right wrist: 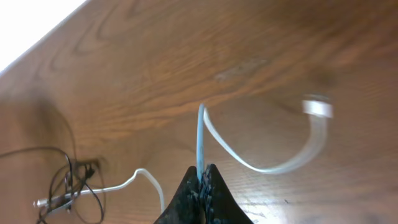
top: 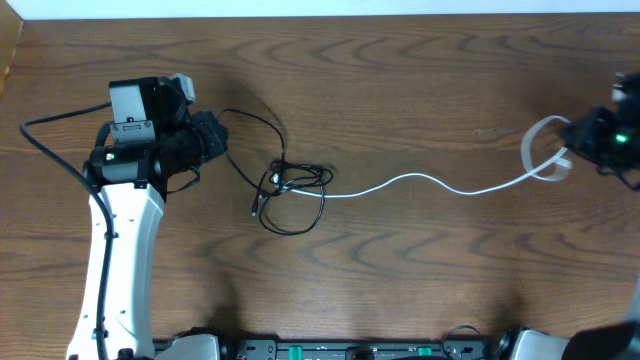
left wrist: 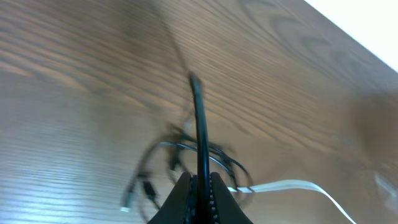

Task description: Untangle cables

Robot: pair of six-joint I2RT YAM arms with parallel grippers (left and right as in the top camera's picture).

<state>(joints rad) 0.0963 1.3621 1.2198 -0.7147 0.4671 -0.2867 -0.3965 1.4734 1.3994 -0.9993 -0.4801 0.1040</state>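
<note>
The left gripper (left wrist: 200, 182) pinches the black cable (left wrist: 198, 124) at left. The right gripper (right wrist: 201, 178) pinches the white cable (right wrist: 200, 138) at right, with the cables tangled between them.

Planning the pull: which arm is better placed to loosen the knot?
Likely left: the left gripper, holding the black cable, is near the knot; the right gripper holds the white cable far off.

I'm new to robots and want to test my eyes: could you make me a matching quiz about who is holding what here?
Things: 1 left gripper; 2 right gripper; 3 tangled loops.
States: A shut on the thin white cable; B lying on the brown wooden table; C shut on the thin black cable.
Pairs: 1-C, 2-A, 3-B.
</note>
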